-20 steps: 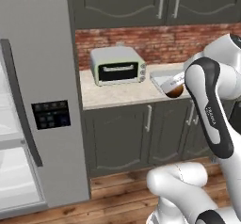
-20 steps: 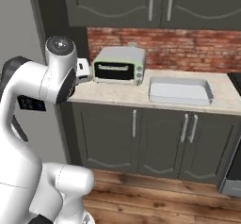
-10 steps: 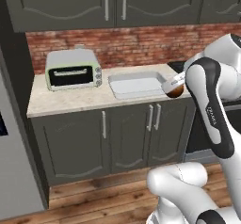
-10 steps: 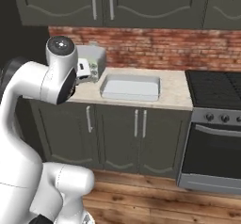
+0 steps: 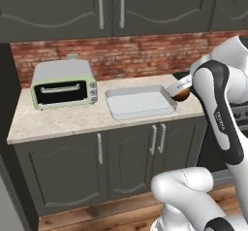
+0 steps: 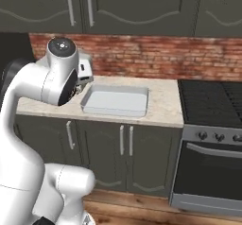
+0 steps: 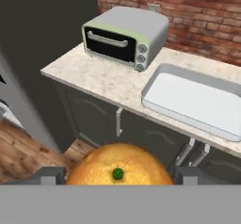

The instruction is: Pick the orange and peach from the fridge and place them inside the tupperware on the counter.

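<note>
My gripper (image 7: 117, 175) is shut on the orange (image 7: 118, 165), a dull orange ball with a green stem dot, seen low between the two fingertips. From the left base the orange (image 5: 182, 95) hangs at the gripper (image 5: 180, 90), just off the right end of the tupperware (image 5: 139, 102) and slightly above the counter (image 5: 58, 121). The tupperware (image 7: 197, 100) is a shallow pale tray with nothing in it; it also lies beside my arm's elbow as the tupperware (image 6: 115, 101). The peach is out of view.
A pale green toaster oven (image 5: 63, 84) stands left of the tray against the brick wall. A black stove (image 6: 212, 99) adjoins the counter's right end. Dark cabinet doors (image 5: 131, 152) with silver handles run below. A grey panel (image 7: 23, 110) rises at the counter's left end.
The base has driven right along the counter: the fridge slid out of the pictures, and the stove came further in. The arm keeps its pose with the orange held.
</note>
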